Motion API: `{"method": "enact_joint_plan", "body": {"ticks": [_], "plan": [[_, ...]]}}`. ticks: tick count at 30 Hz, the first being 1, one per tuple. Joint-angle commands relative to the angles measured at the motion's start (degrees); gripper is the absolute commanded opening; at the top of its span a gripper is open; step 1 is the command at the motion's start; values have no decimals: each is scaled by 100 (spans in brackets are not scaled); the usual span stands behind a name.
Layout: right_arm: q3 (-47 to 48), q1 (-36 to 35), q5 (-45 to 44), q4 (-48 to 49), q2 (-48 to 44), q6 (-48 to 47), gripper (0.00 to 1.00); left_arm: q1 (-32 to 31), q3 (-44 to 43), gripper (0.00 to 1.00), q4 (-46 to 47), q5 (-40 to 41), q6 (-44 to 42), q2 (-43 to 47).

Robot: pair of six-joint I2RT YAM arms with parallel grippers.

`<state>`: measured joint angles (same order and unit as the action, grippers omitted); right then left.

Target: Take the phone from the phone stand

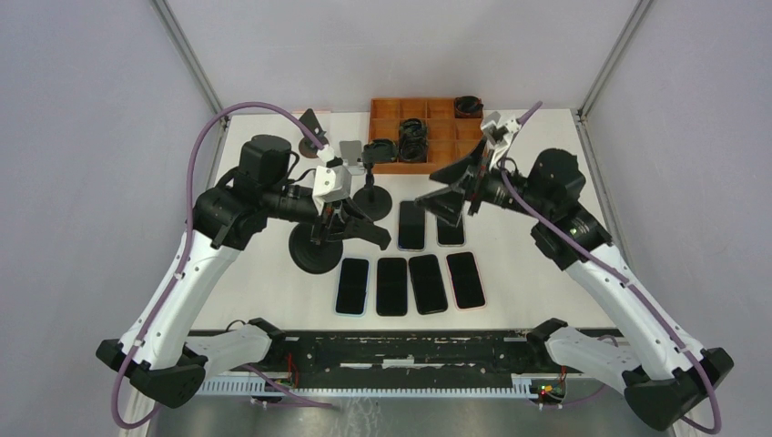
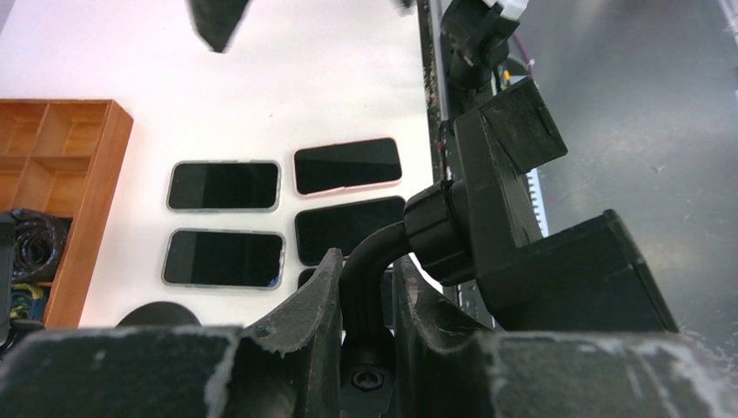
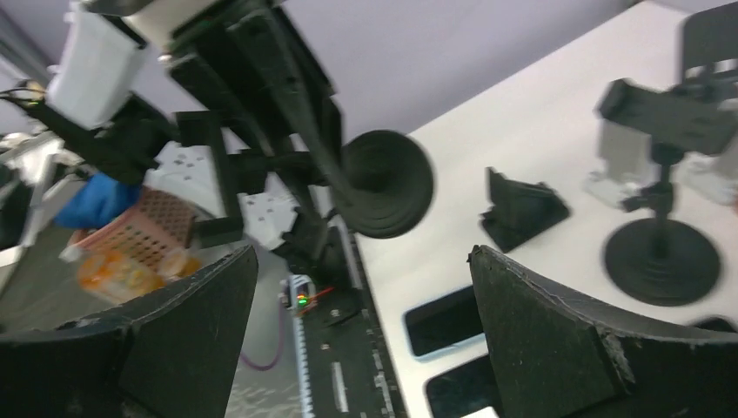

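Left of the white counter's (image 1: 264, 300) centre, your left gripper (image 2: 370, 268) clamps the black round-based phone stand (image 2: 522, 218) by its neck; the right gripper (image 3: 361, 254) hovers to its right, wide open and empty.

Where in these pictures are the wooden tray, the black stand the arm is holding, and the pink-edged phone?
wooden tray (image 1: 411, 109), top view, floor of a bare compartment.
phone stand (image 1: 308, 255), top view, its round base.
pink-edged phone (image 1: 465, 279), top view, middle of its screen.

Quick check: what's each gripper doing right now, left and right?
Left gripper: closed on the curved neck of the phone stand.
Right gripper: open, nothing between its fingers.
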<state>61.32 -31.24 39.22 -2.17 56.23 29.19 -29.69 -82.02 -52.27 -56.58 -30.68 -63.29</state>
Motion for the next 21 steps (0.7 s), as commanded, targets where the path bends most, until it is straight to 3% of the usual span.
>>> {"method": "enact_joint_plan", "body": {"ticks": [1,11,21], "plan": [[-376,-359,534,934,-147,922,98,16,49,2,-90,286,-722,-37],[-183,-1652,-3,991,506,919,97,13,114,2,-209,443,-910,-54],[116,-1948,-242,1252,1129,1170,68,7,228,2,-632,604,-1399,1]]}}
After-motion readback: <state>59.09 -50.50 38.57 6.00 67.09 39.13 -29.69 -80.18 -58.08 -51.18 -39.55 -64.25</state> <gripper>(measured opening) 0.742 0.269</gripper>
